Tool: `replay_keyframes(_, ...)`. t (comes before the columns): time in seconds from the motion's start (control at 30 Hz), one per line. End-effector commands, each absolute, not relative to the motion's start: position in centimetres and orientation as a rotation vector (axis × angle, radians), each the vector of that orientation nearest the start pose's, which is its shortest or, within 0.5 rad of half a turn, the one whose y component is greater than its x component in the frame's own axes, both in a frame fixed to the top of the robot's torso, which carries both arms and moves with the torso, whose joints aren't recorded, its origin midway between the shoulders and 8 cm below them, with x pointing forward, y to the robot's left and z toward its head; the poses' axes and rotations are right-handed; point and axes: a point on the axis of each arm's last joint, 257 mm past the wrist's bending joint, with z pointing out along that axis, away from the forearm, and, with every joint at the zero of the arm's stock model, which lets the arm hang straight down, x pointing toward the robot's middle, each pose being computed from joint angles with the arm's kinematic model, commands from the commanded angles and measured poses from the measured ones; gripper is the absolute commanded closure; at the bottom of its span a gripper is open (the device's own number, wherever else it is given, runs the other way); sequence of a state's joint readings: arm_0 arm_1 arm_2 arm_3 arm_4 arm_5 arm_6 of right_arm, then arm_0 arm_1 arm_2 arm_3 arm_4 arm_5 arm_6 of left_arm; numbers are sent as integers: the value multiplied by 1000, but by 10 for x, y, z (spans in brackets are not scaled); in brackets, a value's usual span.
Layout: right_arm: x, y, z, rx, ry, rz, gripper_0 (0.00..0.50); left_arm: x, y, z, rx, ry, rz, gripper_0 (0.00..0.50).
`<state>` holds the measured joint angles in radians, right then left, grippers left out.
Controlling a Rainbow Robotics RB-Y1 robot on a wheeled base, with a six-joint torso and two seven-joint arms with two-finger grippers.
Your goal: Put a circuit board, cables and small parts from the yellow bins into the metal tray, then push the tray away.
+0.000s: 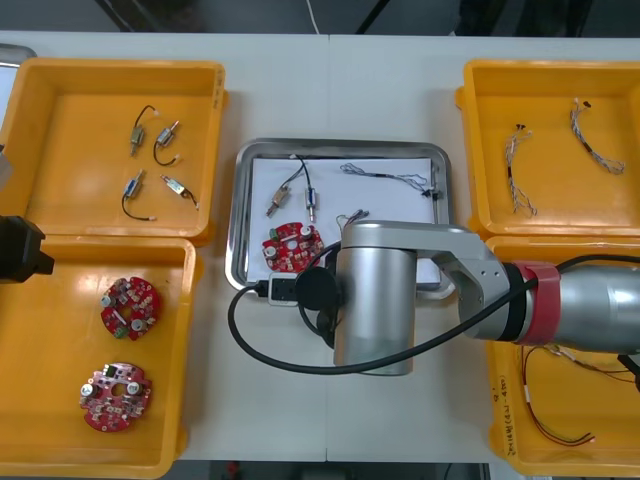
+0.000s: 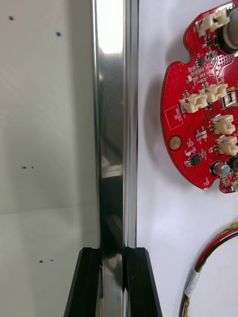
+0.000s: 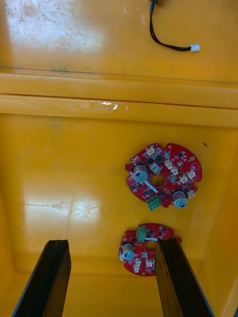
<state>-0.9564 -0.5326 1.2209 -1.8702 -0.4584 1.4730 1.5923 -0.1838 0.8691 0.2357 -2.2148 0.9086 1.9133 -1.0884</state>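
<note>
Right gripper (image 2: 113,251) is pinched onto the rim of the metal tray (image 2: 111,99), with the circuit board (image 2: 208,109) lying inside just ahead of its fingers. So thin a bite on slick metal could slip during the push, or swing the tray askew. Left gripper (image 3: 111,245) hangs spread open over a yellow bin (image 3: 59,173).

Right arm (image 1: 400,290) across near side of metal tray (image 1: 238,230)

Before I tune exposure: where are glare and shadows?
Right wrist view: mirror glare on the metal tray rim in the right end effector; shadow beside the circuit board. Left wrist view: bright patches on the yellow bin below the left end effector.
</note>
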Motion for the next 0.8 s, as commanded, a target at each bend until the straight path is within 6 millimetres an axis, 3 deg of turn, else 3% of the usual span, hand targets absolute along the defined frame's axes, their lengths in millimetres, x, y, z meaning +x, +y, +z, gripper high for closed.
replay_keyframes(0.03,444,-17,-261,-1815,1848,-549,500,364,379,-146,40,2690,125,0)
replay_keyframes(0.33,466,-11,-237,-1814,1798,-617,500,364,379,-146,40,2690,125,0)
replay_keyframes(0.8,493,-5,-215,-1790,1723,-703,500,364,379,-146,40,2690,125,0)
